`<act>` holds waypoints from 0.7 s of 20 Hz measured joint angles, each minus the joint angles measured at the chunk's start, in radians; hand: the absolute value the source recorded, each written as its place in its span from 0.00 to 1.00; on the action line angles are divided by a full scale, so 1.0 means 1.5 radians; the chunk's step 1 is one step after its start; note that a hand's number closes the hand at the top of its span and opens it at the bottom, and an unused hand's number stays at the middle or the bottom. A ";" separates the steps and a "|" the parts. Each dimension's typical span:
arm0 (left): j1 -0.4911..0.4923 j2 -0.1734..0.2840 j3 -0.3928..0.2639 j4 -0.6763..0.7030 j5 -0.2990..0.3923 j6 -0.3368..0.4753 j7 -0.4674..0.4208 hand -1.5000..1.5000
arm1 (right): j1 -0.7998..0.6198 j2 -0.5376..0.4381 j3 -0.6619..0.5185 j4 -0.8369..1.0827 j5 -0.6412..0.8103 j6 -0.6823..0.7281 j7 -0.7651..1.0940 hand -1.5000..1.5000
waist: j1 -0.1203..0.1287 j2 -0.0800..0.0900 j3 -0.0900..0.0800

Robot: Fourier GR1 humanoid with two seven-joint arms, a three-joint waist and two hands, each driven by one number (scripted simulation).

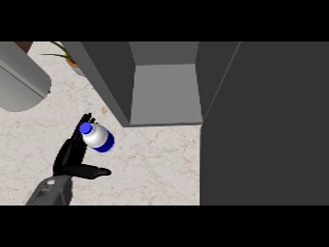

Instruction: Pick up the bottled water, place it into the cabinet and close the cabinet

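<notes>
left robot hand (73, 155) open, fingers straight beside water bottle (98, 136) | marble bench (153, 164) bare before open grey cabinet (163, 87)

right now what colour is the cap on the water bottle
Blue. The cap tops the white bottle, which also has a blue band; the head view shows it best.

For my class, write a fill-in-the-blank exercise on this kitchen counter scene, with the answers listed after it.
1. The bottled water has a cap coloured ____.
2. The only hand in view, the left hand, lies to the ____ of the bottle with its fingers straight.
3. The cabinet stands with its door ____, showing a bare grey inside.
4. At the top edge, left of the cabinet, show the green leaves of a ____.

Missing words: blue; left; open; plant
</notes>
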 measured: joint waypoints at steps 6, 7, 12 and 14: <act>-0.049 -0.013 0.017 0.097 0.003 0.009 -0.046 1.00 | 0.009 -0.003 -0.011 -0.004 0.002 0.004 -0.010 0.00 | -0.001 0.001 0.000; -0.057 -0.011 0.024 0.111 0.008 0.008 -0.049 1.00 | 0.007 -0.002 -0.014 -0.001 0.003 0.006 -0.013 0.00 | 0.000 0.001 0.000; -0.086 -0.011 0.045 0.163 0.025 -0.002 -0.062 1.00 | 0.015 0.004 -0.001 0.000 0.009 0.009 -0.022 0.00 | -0.002 0.002 0.000; -0.092 -0.013 0.050 0.175 0.030 -0.008 -0.066 1.00 | 0.020 0.004 0.003 -0.001 0.009 0.010 -0.022 0.00 | -0.002 0.002 0.000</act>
